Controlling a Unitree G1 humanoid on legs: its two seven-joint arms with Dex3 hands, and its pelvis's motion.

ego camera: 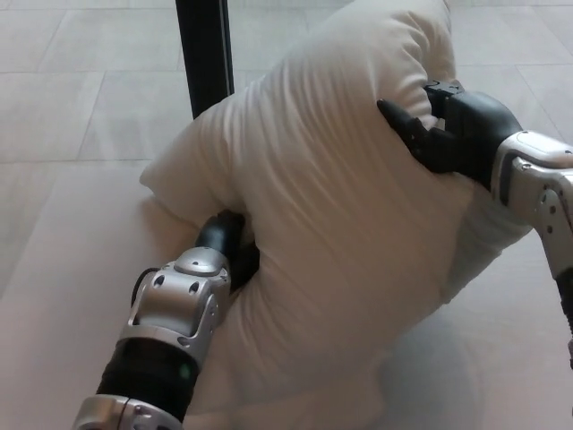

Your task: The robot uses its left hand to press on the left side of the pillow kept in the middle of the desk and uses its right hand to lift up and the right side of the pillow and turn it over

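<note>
Two hands share the pillow [331, 224]: left hand [228, 246], fingers hidden at 8 o'clock, anchors it while right hand [439, 134] fingers pinch the 2 o'clock edge, tipping it.

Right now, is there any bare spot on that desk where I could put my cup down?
Bare desk shows left of the pillow and left hand, and at the lower right corner below the right hand. The middle is crowded: the pillow and both arms fill it. The black post stands behind.
</note>
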